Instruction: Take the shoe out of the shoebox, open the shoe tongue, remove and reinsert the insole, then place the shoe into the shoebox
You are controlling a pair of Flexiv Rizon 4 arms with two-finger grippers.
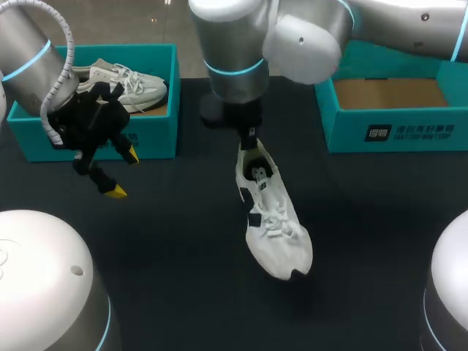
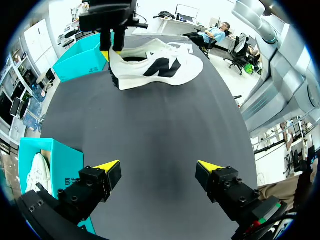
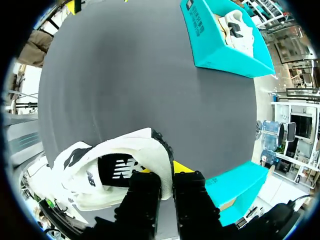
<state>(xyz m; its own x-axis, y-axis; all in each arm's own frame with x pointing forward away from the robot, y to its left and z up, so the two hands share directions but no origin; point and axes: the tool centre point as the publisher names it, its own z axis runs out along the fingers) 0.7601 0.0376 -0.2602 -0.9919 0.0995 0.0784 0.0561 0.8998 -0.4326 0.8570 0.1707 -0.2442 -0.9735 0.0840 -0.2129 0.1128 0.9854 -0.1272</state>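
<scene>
White shoe (image 1: 274, 219) hangs above the bench (image 1: 168, 248), heel at 12 o'clock, toe at 5 — right gripper (image 1: 249, 140) fingers clamped on the heel collar. Left gripper (image 1: 123, 174), fingers apart, hangs at its 9 o'clock — nearer the tongue, I judge.

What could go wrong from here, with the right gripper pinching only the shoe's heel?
1. The right gripper grips the white shoe only at its heel rim, so it may slip or twist.
2. The left gripper hangs open, apart from the shoe, giving no support.
3. The left shoebox already holds another shoe; the right shoebox looks empty, so aim there.
</scene>
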